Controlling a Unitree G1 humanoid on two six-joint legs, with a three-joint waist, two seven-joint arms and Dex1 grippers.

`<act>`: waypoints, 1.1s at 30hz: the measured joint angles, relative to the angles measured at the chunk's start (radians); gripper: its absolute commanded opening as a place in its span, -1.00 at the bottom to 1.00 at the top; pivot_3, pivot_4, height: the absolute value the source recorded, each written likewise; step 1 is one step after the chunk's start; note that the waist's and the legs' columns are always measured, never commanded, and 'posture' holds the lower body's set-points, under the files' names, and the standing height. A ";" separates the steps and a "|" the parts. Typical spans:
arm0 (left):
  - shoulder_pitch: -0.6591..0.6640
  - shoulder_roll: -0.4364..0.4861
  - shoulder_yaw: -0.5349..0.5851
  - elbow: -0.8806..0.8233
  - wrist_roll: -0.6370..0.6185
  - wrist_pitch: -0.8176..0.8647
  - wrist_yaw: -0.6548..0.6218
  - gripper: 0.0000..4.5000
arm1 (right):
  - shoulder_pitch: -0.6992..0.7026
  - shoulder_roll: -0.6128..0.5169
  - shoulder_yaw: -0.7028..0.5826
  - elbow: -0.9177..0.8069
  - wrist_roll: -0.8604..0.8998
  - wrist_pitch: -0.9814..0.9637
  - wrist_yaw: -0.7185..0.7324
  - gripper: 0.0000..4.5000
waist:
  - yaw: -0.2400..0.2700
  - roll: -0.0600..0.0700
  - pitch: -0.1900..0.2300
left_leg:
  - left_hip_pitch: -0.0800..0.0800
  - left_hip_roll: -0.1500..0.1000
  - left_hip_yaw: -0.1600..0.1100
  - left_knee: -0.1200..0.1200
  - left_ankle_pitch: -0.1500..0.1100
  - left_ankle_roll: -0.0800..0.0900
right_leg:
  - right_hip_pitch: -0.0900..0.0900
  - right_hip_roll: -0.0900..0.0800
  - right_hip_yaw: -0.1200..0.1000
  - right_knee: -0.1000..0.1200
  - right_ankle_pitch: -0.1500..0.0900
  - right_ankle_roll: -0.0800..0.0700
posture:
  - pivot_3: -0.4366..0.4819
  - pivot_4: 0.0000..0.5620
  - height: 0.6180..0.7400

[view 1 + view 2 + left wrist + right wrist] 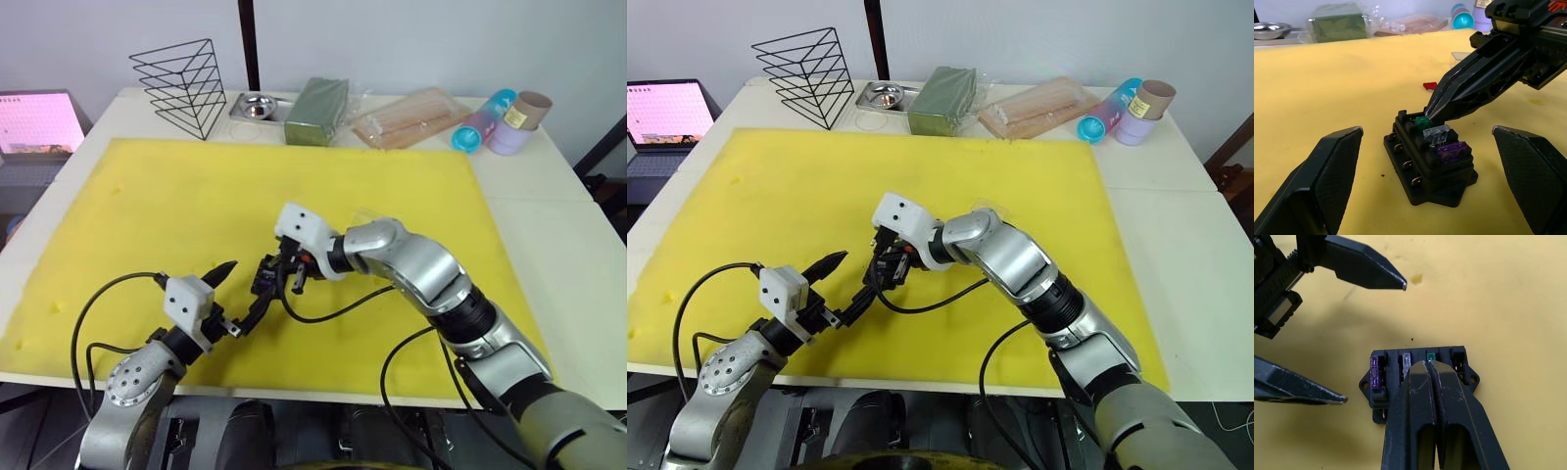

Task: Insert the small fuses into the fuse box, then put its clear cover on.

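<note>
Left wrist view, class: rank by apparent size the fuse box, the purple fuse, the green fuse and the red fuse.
1. fuse box
2. purple fuse
3. green fuse and red fuse: similar; green is half hidden by the right gripper, red lies farther off.

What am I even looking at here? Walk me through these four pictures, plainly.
This is a two-armed humanoid robot working over a yellow mat on a table. Two pictures come from cameras in its head, looking down over the arms; the other two come from cameras on each wrist.

On the mat sits a small black fuse box. A purple fuse and a pale fuse are already seated in it. The right gripper is shut on a green fuse, at a slot in the box. The left gripper waits open to one side of the box, holding nothing. A red fuse lies loose on the mat.
</note>
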 measured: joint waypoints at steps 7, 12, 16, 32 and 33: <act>-0.007 0.000 0.000 0.002 -0.003 -0.001 -0.007 1.00 | 0.003 0.000 -0.020 0.013 0.022 -0.015 0.029 -0.98 | 0.000 0.000 0.000 | -0.001 0.000 0.000 0.000 0.000 0.000 | -0.001 0.000 0.000 0.000 0.000 0.000 | -0.05 -0.47 1.00; -0.020 0.001 0.005 0.004 -0.011 -0.001 -0.017 1.00 | 0.010 0.000 -0.041 0.009 0.043 -0.001 0.038 -0.98 | 0.000 0.000 0.000 | -0.001 0.000 0.000 0.000 0.000 0.000 | -0.001 0.000 0.000 0.000 0.000 0.000 | -0.05 -0.47 1.00; -0.017 0.004 0.014 0.004 -0.020 -0.001 -0.031 1.00 | 0.011 -0.006 -0.067 0.005 0.063 0.000 0.043 -0.98 | 0.000 0.000 0.000 | -0.001 0.000 0.000 0.000 0.000 0.000 | -0.001 0.000 0.000 0.000 0.000 0.000 | -0.05 -0.47 1.00; 0.057 0.314 0.403 0.047 -0.340 0.101 -0.297 1.00 | 0.325 -0.241 -0.386 -0.161 0.072 -0.281 0.047 -0.15 | 0.006 0.000 0.001 | -0.002 -0.001 0.000 0.000 0.000 0.000 | -0.001 0.000 -0.001 -0.001 0.000 0.000 | -0.05 -0.47 1.00; 0.042 0.330 0.426 0.074 -0.342 0.105 -0.312 1.00 | 0.359 -0.274 -0.407 -0.163 0.069 -0.306 0.057 0.02 | 0.005 0.000 0.001 | -0.002 -0.001 0.000 0.000 0.000 0.000 | -0.001 0.000 0.000 -0.001 0.000 0.000 | -0.05 -0.47 1.00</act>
